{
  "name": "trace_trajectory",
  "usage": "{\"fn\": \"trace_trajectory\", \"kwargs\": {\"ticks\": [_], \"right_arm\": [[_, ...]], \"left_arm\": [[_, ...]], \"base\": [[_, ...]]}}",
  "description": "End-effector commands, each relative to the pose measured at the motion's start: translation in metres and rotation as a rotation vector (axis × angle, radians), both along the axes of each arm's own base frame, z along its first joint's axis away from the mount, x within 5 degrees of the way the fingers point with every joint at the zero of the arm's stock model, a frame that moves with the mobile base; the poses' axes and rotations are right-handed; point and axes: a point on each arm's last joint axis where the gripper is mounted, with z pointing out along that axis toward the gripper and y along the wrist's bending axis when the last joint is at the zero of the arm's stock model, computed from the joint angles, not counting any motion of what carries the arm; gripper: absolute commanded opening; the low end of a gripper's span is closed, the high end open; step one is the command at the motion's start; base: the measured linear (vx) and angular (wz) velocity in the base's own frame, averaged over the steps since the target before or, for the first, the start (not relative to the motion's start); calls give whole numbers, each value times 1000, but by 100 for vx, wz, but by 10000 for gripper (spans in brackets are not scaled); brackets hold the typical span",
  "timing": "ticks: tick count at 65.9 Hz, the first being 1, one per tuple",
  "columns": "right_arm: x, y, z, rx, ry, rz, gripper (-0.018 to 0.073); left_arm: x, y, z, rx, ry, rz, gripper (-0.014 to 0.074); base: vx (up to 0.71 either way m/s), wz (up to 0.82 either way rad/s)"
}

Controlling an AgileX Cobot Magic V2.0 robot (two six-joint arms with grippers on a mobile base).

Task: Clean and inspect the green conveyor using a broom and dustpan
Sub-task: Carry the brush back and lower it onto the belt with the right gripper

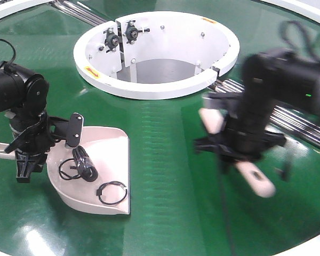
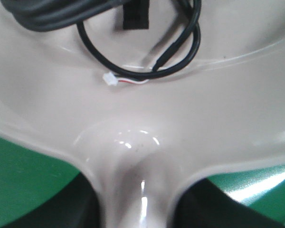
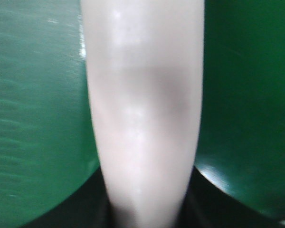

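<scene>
Broom [image 1: 256, 180] and dustpan [image 1: 104, 141] sit well apart on the green conveyor [image 1: 165, 176], with bare belt between them. Your right gripper [image 1: 237, 148] is clamped around the broom's pale handle, which fills the right wrist view. The brush slants from upper left to lower right and is blurred, so you cannot tell whether it touches the belt. Your left gripper [image 1: 26, 160] is closed on the dustpan's handle at the far left. The pan's long axis runs left to right, with its flat lip open toward the broom, so any sweep must travel leftward into that mouth. Inside the pan lie a black cable bundle [image 1: 84, 164] and a black wire loop [image 1: 113, 192]. Behind them, a white ring [image 1: 160, 89] frames the central opening, and silver rollers [image 1: 290, 114] show at right. The belt is glossy and reflects overhead light. Nothing of the room beyond shows.
</scene>
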Motion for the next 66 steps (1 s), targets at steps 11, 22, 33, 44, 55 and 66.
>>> {"fn": "trace_trajectory", "kwargs": {"ticks": [11,22,33,44,55,66], "right_arm": [[-29,-45,6,19,-125,-13,-4],[-36,-50,-15,7,-112,15,-4],[-31,-48,-28,16,-129,13,-4],[-26,-47,-39,12,-110,13,-4],[-22,-46,-55,-2,-59,25,-4],[-20,-45,-60,-5,-52,33,-4]], "left_arm": [[0,-2,25,-26,-83,6,-6],[0,-2,25,-26,-83,6,-6],[0,-2,25,-26,-83,6,-6],[0,-2,25,-26,-84,6,-6],[0,-2,25,-26,-84,6,-6],[0,-2,25,-26,-84,6,-6]], "base": [[0,0],[0,0],[0,0],[0,0],[0,0],[0,0]]}}
